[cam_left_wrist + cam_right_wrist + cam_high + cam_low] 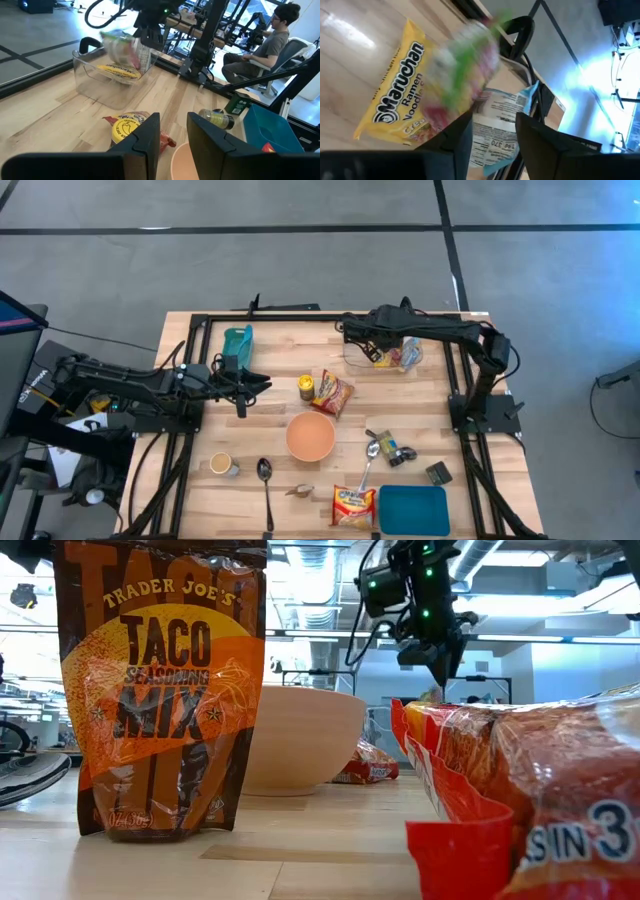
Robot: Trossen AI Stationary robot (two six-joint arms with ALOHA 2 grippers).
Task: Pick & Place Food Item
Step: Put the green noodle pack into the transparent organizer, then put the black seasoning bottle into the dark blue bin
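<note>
My right gripper (pixel 378 352) fingers part above the clear bin (pixel 352 360) at 1 o'clock; falling green-pink packet (pixel 462 70): light, crinkly, slippery; pinch its edge seam.

My left gripper (pixel 262 383) waits, fingers slightly apart, empty.

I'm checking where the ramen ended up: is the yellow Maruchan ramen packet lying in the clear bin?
Yes, the Maruchan ramen packet lies on the floor of the clear bin, under the right gripper.

Table (pixel 250 450): pale wood planks, matt, visible grain. Bin (pixel 352 356) at the far edge: clear glossy plastic. Ramen packet (pixel 400 85): shiny yellow film. Taco mix pouch (pixel 160 690): glossy crinkled foil-like film. Bowl (pixel 311 436): smooth matt, peach tone. Spoon (pixel 265 472): polished metal. Tray (pixel 413 509) at the near edge: matt blue plastic. Frame rails (pixel 195 380): black metal.
</note>
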